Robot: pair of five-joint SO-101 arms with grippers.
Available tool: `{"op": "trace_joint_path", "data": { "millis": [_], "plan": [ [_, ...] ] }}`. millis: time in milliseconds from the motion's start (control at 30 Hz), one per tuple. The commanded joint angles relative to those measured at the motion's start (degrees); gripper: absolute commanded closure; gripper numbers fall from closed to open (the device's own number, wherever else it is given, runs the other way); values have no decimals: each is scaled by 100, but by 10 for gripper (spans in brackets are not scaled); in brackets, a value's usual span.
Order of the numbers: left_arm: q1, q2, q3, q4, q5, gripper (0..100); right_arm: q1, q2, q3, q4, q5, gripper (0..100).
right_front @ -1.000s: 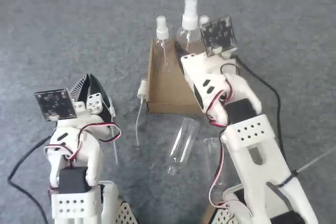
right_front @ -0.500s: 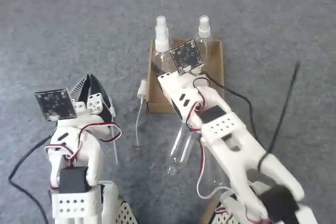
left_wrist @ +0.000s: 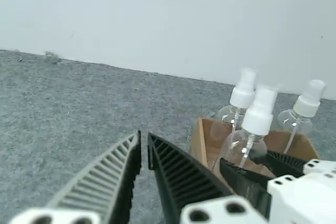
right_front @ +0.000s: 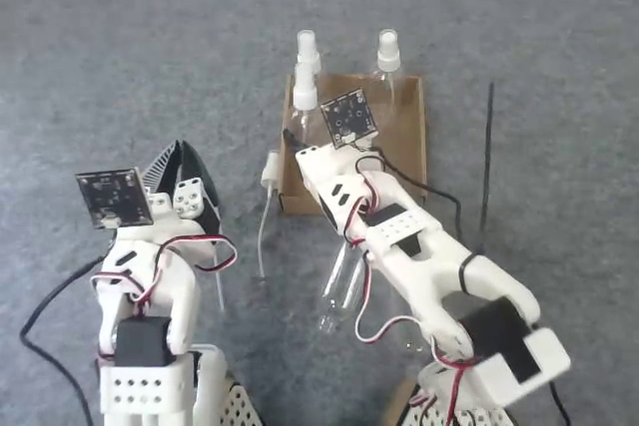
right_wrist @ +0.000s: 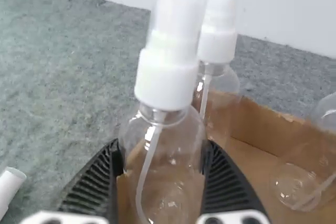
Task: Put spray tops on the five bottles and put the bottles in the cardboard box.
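Grey table cover [right_front: 120, 67], fuzzy, under everything.

Cardboard box [right_front: 407, 152], open-topped, at centre far. Partly covered by the right arm, stretched over it from near right.

Right gripper [right_wrist: 160, 182] just inside the box's left wall. Ribbed black fingers [right_wrist: 97, 182] pinching the held bottle [right_front: 305, 117], one on each side of its clear body.

Left gripper [right_front: 180, 155] at near left, well apart from the box, pointing far. Fingers [left_wrist: 110, 177] drawn almost together, with a thin slit between them and nothing in it.

Held bottle upright, white spray top on, dip tube showing through the plastic. Standing on the box floor or lifted off it: cannot tell.

Far-left bottle [right_front: 309, 52] and far-right bottle [right_front: 387, 55] upright at the far end of the box, both capped with white spray tops. The far-left one just beyond the held bottle.

Lying bottle [right_front: 344, 276] on its side on the cover, near of the box, without a top. Partly tucked beneath the right arm.

Loose spray top [right_front: 270, 172] on the cover just left of the box's near-left corner, apart from both grippers. Thin tube trailing from it toward the near side.
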Motion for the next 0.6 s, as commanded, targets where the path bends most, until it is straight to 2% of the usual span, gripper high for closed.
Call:
{"op": "trace_joint_path", "data": {
  "millis": [0, 567],
  "plan": [
    [35, 26, -22, -132, 18, 990, 13, 145, -431, -224, -88, 993],
    [35, 35, -22, -132, 18, 990, -31, 541, -580, -233, -88, 991]
  ]
}}
